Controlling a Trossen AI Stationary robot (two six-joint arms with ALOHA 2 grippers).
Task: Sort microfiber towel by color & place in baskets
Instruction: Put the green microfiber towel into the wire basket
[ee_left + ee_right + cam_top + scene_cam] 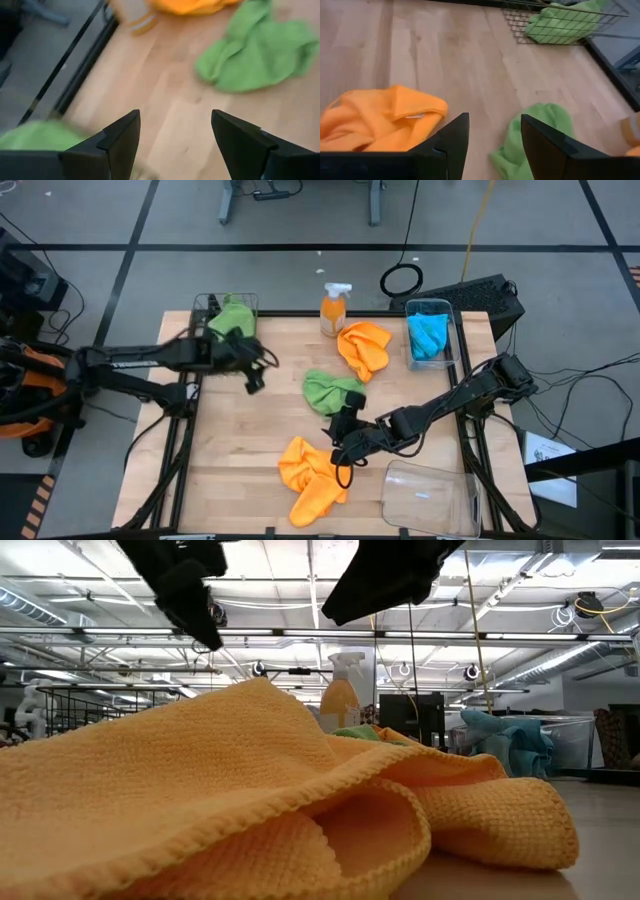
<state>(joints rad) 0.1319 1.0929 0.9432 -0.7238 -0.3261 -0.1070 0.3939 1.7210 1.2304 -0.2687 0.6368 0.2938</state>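
One green towel (232, 318) lies in the black wire basket (208, 304) at the far left corner. A second green towel (330, 390) sits crumpled mid-table. One orange towel (363, 345) lies beside the spray bottle, another (310, 477) near the front edge. Blue cloth (428, 335) fills the far clear basket (447, 308). My left gripper (255, 370) hovers open between the wire basket and the mid-table green towel (255, 55). My right gripper (340, 430) hovers open between that green towel (530, 135) and the near orange towel (380, 117).
An orange spray bottle (334, 310) stands at the far edge, close to the far orange towel. An empty clear basket (425, 495) sits at the near right corner. Bare wood shows at the table's left half and far right of centre.
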